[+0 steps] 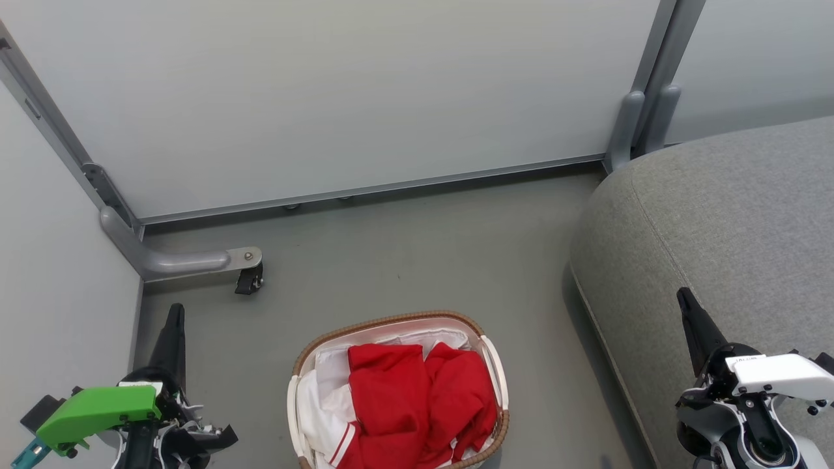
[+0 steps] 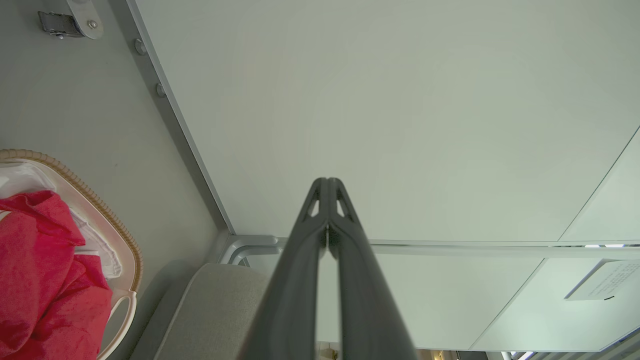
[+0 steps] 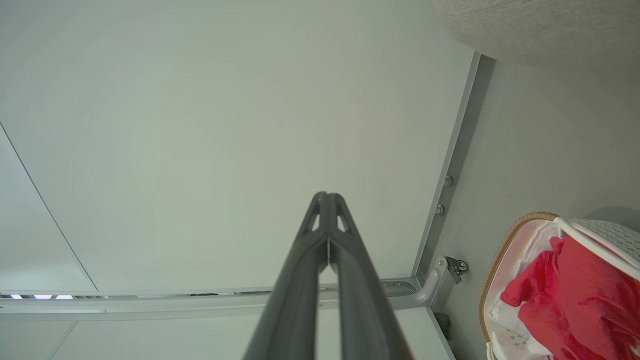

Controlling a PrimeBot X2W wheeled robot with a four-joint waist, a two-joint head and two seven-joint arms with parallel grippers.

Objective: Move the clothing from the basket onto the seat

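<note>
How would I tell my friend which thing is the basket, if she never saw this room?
Start at the big grey seat; on the floor to its left sits the basket. It is small, oval and white with a brown woven rim, and red clothing is piled inside.

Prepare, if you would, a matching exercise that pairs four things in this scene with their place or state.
Things:
1. red fabric clothing
2. oval white perforated plastic basket with brown woven rim
3. large grey woven-fabric seat
4. left gripper with two long dark fingers

Places or states:
A. standing on the grey floor
B. shut, holding nothing
C. heaped inside the basket
D. at the right of the head view, no garment on it

Pairs: 1-C, 2-A, 3-D, 4-B.
</note>
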